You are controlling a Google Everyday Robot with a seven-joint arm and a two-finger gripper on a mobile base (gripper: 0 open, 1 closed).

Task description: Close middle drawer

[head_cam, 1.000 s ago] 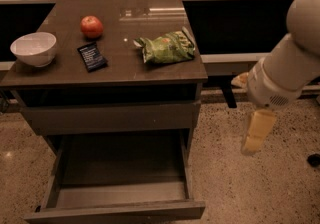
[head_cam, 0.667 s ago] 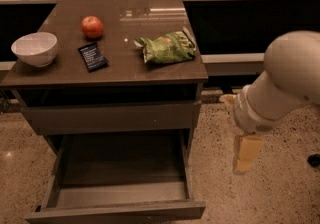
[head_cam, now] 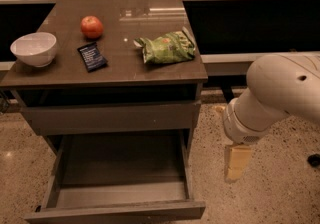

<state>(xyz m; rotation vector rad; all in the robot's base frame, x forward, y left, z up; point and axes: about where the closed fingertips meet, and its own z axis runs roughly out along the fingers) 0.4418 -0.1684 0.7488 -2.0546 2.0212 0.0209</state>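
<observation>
Hanging low to the right of the cabinet (head_cam: 196,99), my gripper (head_cam: 237,164) pointed down toward the speckled floor (head_cam: 280,195), just beneath the thick white wrist of my arm (head_cam: 272,99). It touched nothing that I could see. Whether it was spread apart or pressed together I could not tell; only a pale tan block of it showed below the wrist. The middle drawer (head_cam: 120,168) stood pulled far out toward the camera, its grey inner box open to view and its plain flat front running along the bottom edge of the view. My gripper was level with the drawer's right side wall but apart from it, with a strip of floor between us. Above the open drawer sat another grey drawer front (head_cam: 112,117), and over that a dark gap under the cabinet's brown top. On that top were four things, well spread: a white bowl (head_cam: 34,48) at the left edge, a red apple (head_cam: 92,27) farther back, a small dark packet (head_cam: 92,57) lying flat just in front of the apple, and a green chip bag (head_cam: 166,48) on its side near the right edge. All of them lay well above and to the left of my gripper.
</observation>
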